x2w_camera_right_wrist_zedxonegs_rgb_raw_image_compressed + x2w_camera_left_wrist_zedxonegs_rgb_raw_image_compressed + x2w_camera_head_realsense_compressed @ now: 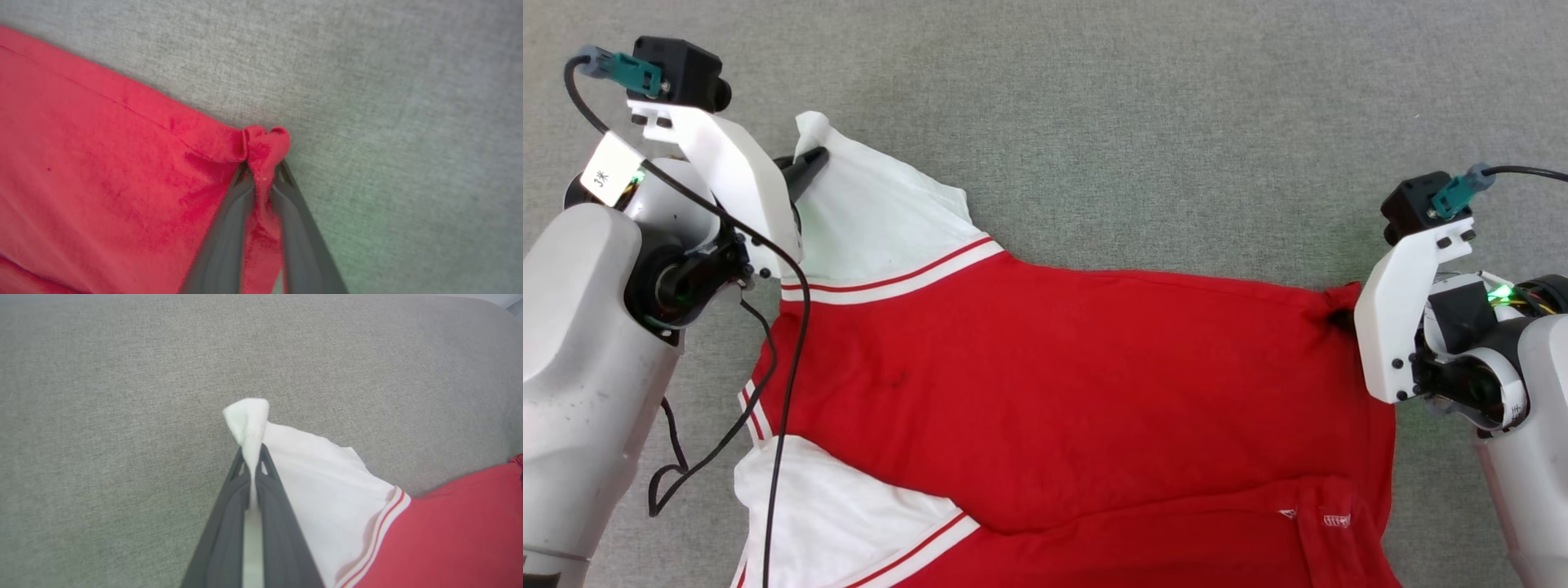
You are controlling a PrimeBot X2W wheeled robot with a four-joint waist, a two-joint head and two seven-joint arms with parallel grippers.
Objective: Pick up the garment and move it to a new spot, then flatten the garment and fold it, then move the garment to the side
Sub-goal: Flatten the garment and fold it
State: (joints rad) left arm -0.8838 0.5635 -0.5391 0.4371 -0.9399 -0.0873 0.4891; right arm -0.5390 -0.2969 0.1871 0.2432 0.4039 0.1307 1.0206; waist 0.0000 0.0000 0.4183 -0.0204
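Note:
The garment (pixel 1062 384) is a red T-shirt with white short sleeves and red-and-white striped trim, spread plain-red side up across the grey surface. My left gripper (pixel 810 159) is shut on the tip of the far white sleeve (pixel 327 486), which pokes out past the fingertips of my left gripper (pixel 252 455). My right gripper (pixel 261 171) is shut on a bunched red corner of the garment's hem (pixel 265 143) at the right. In the head view that corner (pixel 1339 314) sits beside the white wrist bracket. The second white sleeve (pixel 833 506) lies at the lower left.
A grey fabric-covered surface (pixel 1135 106) runs under everything, with open room beyond the shirt's far edge. A black cable (pixel 788 392) hangs from my left wrist across the shirt's left side. A small label (pixel 1335 520) shows near the lower right hem.

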